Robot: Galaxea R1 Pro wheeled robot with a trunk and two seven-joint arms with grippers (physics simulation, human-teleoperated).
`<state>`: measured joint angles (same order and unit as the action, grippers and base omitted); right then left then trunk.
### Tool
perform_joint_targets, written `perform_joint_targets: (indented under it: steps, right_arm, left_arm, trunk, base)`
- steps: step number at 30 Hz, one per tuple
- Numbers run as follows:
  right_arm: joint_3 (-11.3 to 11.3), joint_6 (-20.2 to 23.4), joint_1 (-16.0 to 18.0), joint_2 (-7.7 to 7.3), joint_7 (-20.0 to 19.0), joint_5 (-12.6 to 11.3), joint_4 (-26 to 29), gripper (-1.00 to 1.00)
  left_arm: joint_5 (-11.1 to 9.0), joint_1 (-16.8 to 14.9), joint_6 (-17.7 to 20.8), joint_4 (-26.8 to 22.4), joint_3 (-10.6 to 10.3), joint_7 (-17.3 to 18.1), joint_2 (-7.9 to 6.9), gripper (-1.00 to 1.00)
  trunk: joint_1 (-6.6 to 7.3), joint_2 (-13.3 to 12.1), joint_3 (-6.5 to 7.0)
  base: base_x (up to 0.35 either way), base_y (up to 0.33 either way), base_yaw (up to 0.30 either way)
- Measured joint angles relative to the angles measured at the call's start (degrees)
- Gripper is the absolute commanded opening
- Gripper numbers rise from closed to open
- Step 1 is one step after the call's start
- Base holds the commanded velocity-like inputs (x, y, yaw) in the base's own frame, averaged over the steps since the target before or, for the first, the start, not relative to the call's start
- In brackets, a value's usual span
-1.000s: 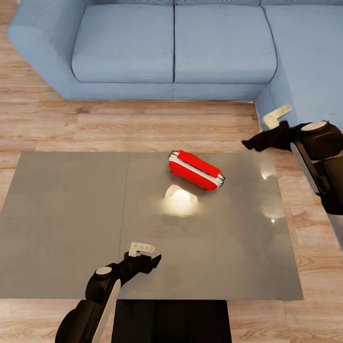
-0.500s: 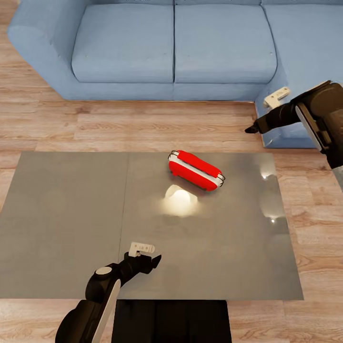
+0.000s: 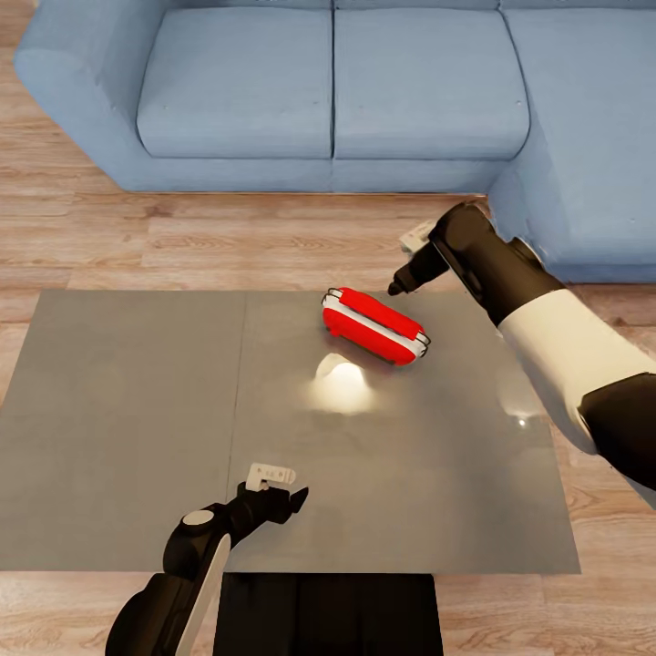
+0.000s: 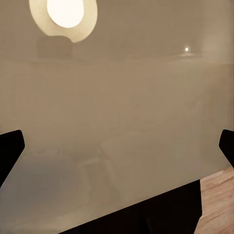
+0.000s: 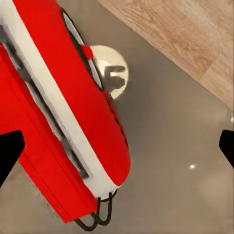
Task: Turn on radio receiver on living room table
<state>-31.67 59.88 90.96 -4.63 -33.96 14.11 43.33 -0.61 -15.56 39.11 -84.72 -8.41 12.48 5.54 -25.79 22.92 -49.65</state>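
Observation:
The red radio receiver [image 3: 374, 325] with white trim lies slanted on the right panel of the grey table [image 3: 128, 410], close to its far edge. My right gripper [image 3: 399, 284] hovers just beyond the radio's far side, apart from it, with the jaws open. In the right wrist view the radio receiver [image 5: 58, 122] lies directly under the right gripper [image 5: 117, 148], its wire handle showing at one end. My left gripper [image 3: 284, 497] is open low over the table's near edge. In the left wrist view the left gripper [image 4: 117, 144] is over bare table top.
A blue L-shaped sofa [image 3: 328, 91] wraps the far side and the right corner. A strip of wood plank floor [image 3: 228, 241] lies between sofa and table. A bright lamp reflection [image 3: 342, 383] glares just in front of the radio. My dark base [image 3: 328, 615] stands at the table's near edge.
My right arm has swung in from the table's right side toward the left and now reaches over to the radio. The left arm and the radio have not moved.

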Motion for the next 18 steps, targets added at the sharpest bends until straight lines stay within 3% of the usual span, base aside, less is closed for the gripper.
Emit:
perform_joint_targets:
  steps: [2, 5, 18]
  right_arm:
    - [0.18, -0.74, 0.0, 1.62, 1.34, 0.26, -2.01, 1.0]
    - [0.25, -1.56, 0.0, 2.08, 2.32, 0.31, -2.7, 1.0]
    - [0.3, -1.6, 0.0, 2.47, 2.98, 0.3, -3.31, 1.0]
  left_arm:
    - [0.0, 0.0, 0.0, -0.01, -0.02, 0.0, 0.0, 1.0]
    - [0.0, 0.01, 0.0, -0.01, -0.01, 0.0, 0.0, 1.0]
    - [0.07, 0.01, 0.0, -0.08, 0.06, 0.0, 0.0, 1.0]
  trunk:
    - [0.0, 0.0, 0.0]
    - [0.0, 0.0, 0.0]
    - [0.0, 0.0, 0.0]
  base:
    - [0.0, 0.0, 0.0]
    - [0.0, 0.0, 0.0]
    - [0.0, 0.0, 0.0]
